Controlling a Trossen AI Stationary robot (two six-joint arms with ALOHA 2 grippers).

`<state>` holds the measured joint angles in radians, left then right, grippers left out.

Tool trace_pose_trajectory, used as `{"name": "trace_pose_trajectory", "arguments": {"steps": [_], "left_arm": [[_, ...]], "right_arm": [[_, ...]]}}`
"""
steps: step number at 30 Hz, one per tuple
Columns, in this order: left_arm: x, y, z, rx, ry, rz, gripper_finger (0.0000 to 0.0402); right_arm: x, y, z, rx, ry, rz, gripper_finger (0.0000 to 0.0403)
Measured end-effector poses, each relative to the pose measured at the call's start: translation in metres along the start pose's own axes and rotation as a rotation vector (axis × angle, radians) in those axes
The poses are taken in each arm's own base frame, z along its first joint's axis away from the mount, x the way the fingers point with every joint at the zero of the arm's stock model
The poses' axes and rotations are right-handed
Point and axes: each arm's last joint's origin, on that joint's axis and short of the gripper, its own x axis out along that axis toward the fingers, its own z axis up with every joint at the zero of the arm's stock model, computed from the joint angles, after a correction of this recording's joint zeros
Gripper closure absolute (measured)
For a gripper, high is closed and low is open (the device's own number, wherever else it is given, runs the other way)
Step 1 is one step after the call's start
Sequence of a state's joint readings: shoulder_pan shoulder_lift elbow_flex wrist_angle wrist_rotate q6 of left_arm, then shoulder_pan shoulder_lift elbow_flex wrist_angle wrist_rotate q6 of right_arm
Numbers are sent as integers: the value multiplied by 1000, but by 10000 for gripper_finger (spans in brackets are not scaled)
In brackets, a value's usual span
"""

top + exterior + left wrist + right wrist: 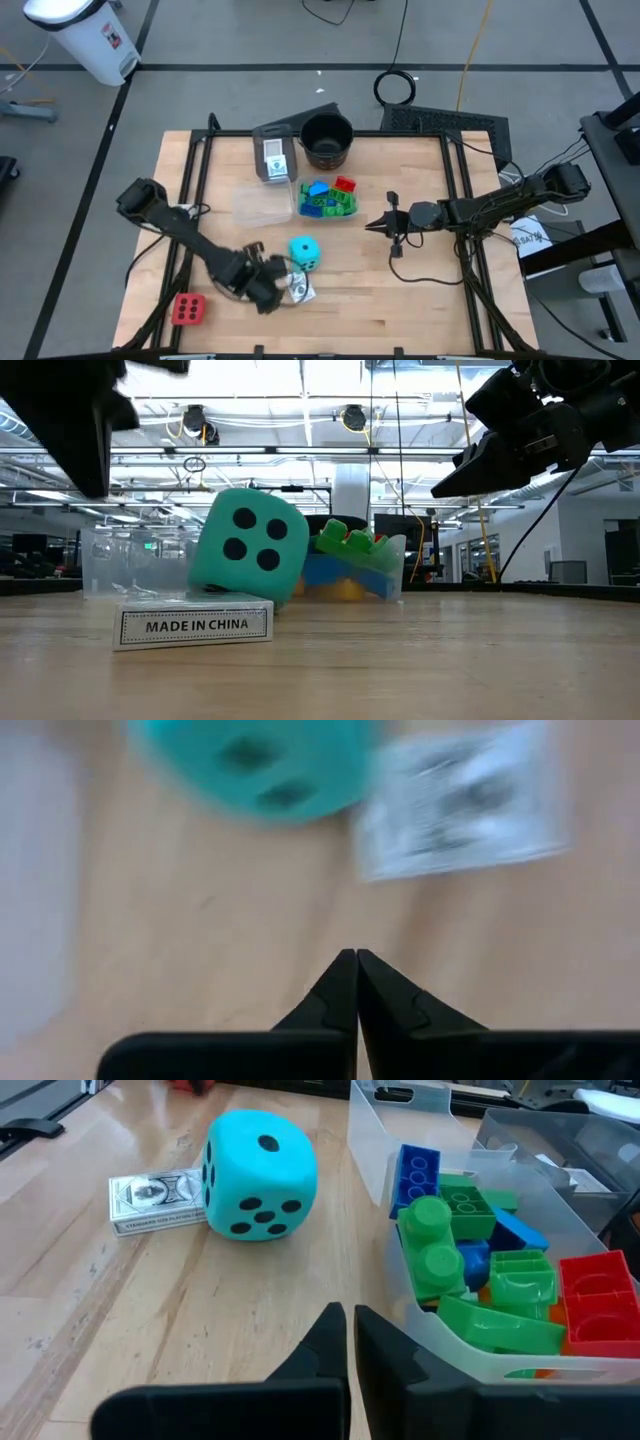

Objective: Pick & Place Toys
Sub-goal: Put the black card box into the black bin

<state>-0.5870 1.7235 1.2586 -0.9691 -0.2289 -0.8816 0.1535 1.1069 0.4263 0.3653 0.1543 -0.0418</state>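
Observation:
A cyan dotted cube (304,252) rests on the table near the middle front. It also shows in the low view (245,545) and the right wrist view (258,1175). A small white-bordered card box (297,289) lies flat next to it. A red dotted cube (187,309) sits at the front left. Several coloured blocks (328,198) lie in a clear tub (400,1295). My left gripper (355,960) is shut and empty, just left of the card box (460,800). My right gripper (350,1320) is shut and empty, right of the tub, above the table.
An empty clear tub (263,205) lies left of the block tub. Another clear tub with a card box (275,158) and a black round pot (327,140) stand at the far edge. Bare wood lies at the front right.

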Motion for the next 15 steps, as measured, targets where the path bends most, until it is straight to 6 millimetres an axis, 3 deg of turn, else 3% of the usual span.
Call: {"name": "trace_pose_trajectory", "arguments": {"steps": [2, 7, 11, 15], "left_arm": [[2, -13, -5, 46, -37, -52, 399], [32, -38, -14, 214, -127, -57, 387], [54, -29, -13, 170, -172, 170, 398], [66, -22, -6, 135, -155, 229, 391]], "right_arm": [[0, 0, 0, 0, 0, 0, 403], [0, 0, 0, -1, -1, 0, 403], [0, 0, 0, -2, -4, 0, 403], [0, 0, 1, 4, -9, 1, 403]]}}
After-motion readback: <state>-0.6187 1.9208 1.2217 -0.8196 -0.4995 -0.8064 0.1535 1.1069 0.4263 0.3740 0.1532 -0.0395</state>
